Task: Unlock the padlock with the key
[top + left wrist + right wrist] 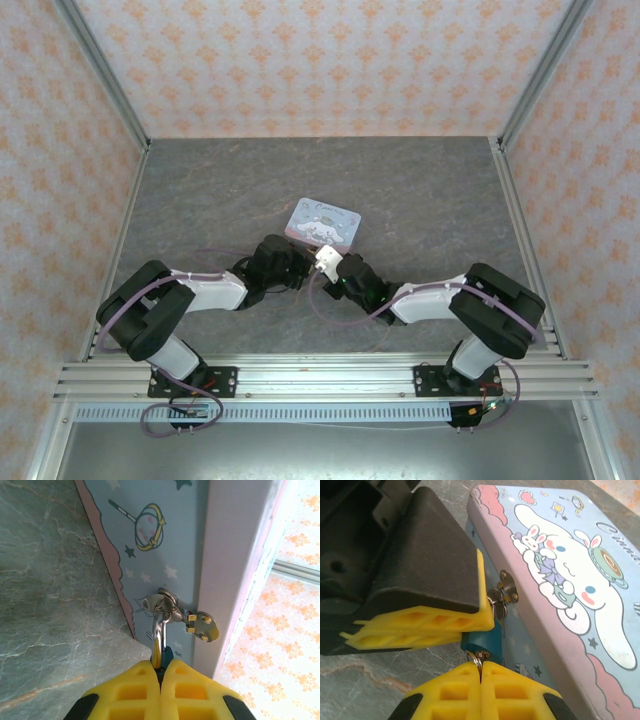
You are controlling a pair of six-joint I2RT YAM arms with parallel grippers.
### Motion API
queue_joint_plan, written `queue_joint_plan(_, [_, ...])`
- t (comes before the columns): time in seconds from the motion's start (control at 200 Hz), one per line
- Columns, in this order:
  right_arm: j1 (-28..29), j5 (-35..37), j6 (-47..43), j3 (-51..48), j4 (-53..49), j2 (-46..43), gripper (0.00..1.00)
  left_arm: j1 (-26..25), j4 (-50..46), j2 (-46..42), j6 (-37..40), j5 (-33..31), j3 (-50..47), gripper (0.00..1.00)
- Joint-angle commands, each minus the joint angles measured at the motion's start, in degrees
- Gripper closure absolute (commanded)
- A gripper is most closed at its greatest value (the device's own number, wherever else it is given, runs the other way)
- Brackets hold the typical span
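Padlock (479,641): its teal body hangs at the front edge of the tin, with the shackle (158,630) threaded through the hasp (202,626).
Left gripper (161,669): my fingers are clamped on the padlock body, steadying it.
Right gripper (480,668): pinched on the key (478,655), whose silvery end meets the padlock's underside.
Tin (560,580): lid down, lying on the grey table (200,200).
Done: the lock is held, and the key seems to be at or in the keyhole.
Left: the turn, then freeing the shackle, which looks closed.

Robot lab cell: aluminium-profile frame (320,375), wallpapered walls (320,60), stone-look tabletop (250,180).
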Motion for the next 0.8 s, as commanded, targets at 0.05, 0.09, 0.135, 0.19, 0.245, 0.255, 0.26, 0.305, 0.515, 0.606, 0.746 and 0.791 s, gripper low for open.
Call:
queue_joint_plan(0.05, [-1.15, -2.33, 9.42, -0.71, 4.28, 0.83, 1.0, -0.37, 0.13, -0.86, 0.21, 0.31, 0.95, 1.0])
queue_joint_plan(0.09, [-1.2, -2.6, 9.88, -0.85, 4.28, 0.93, 1.0, -0.33, 0.24, -0.86, 0.16, 0.34, 0.9, 1.0])
queue_joint_plan(0.135, [-1.28, -2.69, 10.13, -1.18, 4.49, 1.08, 1.0, -0.37, 0.16, -0.86, 0.23, 0.32, 0.9, 1.0])
queue_joint_plan(0.19, [-1.53, -2.67, 10.87, -1.57, 4.95, 1.19, 1.0, -0.31, -0.18, -1.02, 0.56, 0.18, 0.86, 0.9])
queue_joint_plan(0.245, [-2.09, -3.69, 11.88, -1.65, 4.88, 1.0, 1.0, -0.29, -1.51, -1.5, 1.32, -0.21, 0.99, 0.82])
queue_joint_plan(0.255, [-2.19, -3.98, 12.14, -1.66, 4.83, 0.95, 1.0, -0.33, -1.81, -1.61, 1.55, -0.31, 0.99, 0.81])
queue_joint_plan(0.26, [-2.27, -4.08, 12.26, -1.66, 4.71, 0.89, 1.0, -0.31, -1.93, -1.67, 1.6, -0.36, 0.99, 0.81])
queue_joint_plan(0.305, [-2.72, -5.14, 13.91, -1.5, 3.97, 0.67, 1.0, -0.23, -3.28, -2.36, 2.46, -0.79, 1.07, 0.76])
queue_joint_plan(0.515, [-6.04, -13.52, 26.11, -1.49, 2.1, -0.58, 1.0, 2.26, -12.41, -7.98, 9.58, -1.01, 1.8, 0.62])
queue_joint_plan(0.606, [-7.06, -16.58, 31.75, -1.84, 2.12, -1.34, 1.0, 3.77, -18.81, -11.36, 13.77, -1.19, 2.78, 0.59])
queue_joint_plan(0.746, [-8.68, -21.33, 40.57, -2.65, 3.08, -1.97, 1.0, 7.96, -24.58, -15.42, 17.19, -0.72, 2.66, 0.51])
queue_joint_plan(0.791, [-9.42, -22.76, 43.81, -3.02, 3.41, -1.84, 1.0, 9.97, -25.48, -16.18, 18.47, -0.14, 2.66, 0.47])
